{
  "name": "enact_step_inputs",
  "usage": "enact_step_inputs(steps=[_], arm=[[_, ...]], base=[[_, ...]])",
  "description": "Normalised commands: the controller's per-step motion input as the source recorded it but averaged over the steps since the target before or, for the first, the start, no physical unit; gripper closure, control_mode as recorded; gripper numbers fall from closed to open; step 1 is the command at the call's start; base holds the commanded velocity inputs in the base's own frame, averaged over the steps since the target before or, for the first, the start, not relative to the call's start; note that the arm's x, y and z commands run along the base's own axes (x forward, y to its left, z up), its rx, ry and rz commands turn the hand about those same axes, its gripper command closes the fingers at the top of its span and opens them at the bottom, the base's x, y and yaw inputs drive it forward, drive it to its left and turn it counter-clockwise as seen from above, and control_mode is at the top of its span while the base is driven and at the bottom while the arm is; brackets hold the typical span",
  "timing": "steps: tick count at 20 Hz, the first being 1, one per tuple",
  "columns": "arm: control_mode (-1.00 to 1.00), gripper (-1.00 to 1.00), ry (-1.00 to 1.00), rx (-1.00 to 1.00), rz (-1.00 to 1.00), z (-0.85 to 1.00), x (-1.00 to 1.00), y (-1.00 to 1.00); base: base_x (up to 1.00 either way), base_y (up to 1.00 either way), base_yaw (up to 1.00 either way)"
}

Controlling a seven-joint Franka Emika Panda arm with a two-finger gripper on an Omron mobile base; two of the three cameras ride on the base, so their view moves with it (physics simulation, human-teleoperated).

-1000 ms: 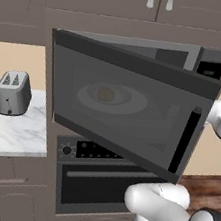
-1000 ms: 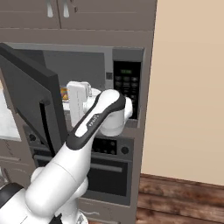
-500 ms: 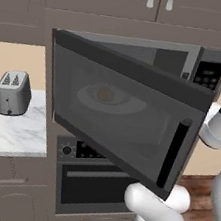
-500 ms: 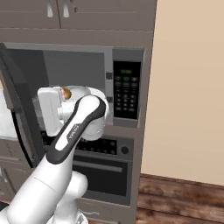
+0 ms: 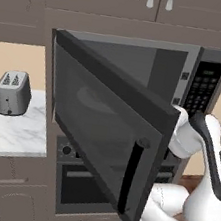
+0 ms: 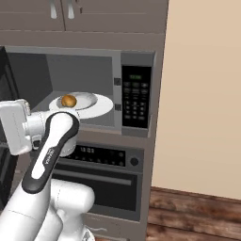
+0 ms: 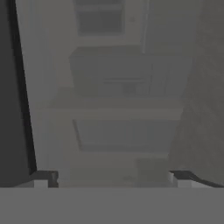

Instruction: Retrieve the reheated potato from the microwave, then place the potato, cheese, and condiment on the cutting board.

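Inside open microwave: potato on plate | jaws empty, spread

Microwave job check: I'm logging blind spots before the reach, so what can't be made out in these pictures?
- Potato: clear in the right base view on the white plate; in the left base view the open microwave door covers that part of the cavity.
- Gripper: hand view shows two tips set wide apart with nothing between them; the scene beyond them is too blurred to identify.
- Keypad labels: too small to read.
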Motion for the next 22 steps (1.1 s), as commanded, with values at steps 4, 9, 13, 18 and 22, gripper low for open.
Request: enact_step_inputs(steps=[4,9,13,18,22], arm=[[-1.00,-1.00,0.00,0.01,0.16,0.00,-0.69,1.00],[-1.00,-1.00,-0.01,0.01,0.09,0.00,-0.49,1.00],[-1.00,-1.00,-0.16,0.00,0.00,0.04,-0.10,0.79],[-1.00,-1.00,-0.29,-0.05,-0.12,0.26,0.28,-0.14],[-1.00,-1.00,-0.26,-0.14,-0.21,0.41,0.55,-0.49]], base=[[0.00,0.00,0.00],[0.00,0.00,0.00],[0.00,0.00,0.00],[0.00,0.00,0.00],[0.00,0.00,0.00]])
